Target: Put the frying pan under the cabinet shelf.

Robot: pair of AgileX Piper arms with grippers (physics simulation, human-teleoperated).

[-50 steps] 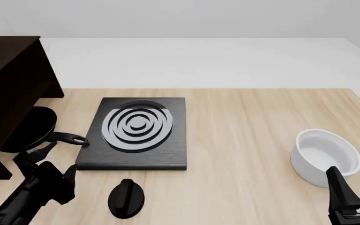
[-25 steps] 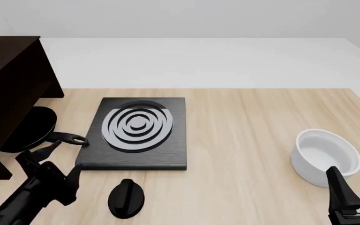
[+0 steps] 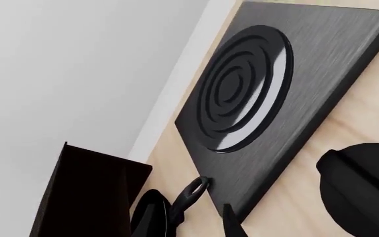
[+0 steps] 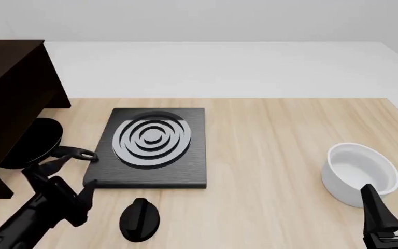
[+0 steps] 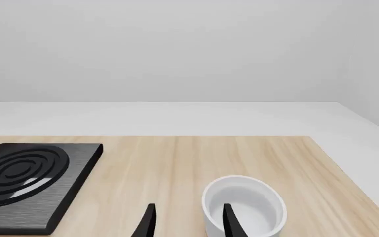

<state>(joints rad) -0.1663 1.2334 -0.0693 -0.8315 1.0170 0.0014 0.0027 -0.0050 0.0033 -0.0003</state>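
Starting with the front view: the frying pan (image 4: 34, 142) sits at the left edge of the table (image 4: 275, 150), mostly tucked under the overhanging top of the cabinet shelf (image 4: 9, 88), with its ringed handle (image 4: 74, 153) poking out toward the black burner slab (image 4: 154, 148). The left gripper (image 4: 64, 174) hangs just this side of that handle, fingers spread and holding nothing. A black oval knob thing (image 4: 139, 219) lies on the wood near the slab's front edge, right beside the left arm. Over on the right, a white bowl (image 4: 360, 174) sits just ahead of the right gripper (image 4: 393, 207), fingers apart and empty.

Left wrist view: handle ring (image 3: 196, 188) shows between the fingertips (image 3: 151, 217), with the slab (image 3: 282, 94) filling the upper right of the frame and the knob (image 3: 364, 187) close by.

Right wrist view: fingers (image 5: 146, 223) stand apart with the bowl (image 5: 244, 206) just past them.

Compared with a second ago, the left gripper has crept forward and right and opened wider; the pan and the right arm haven't budged.
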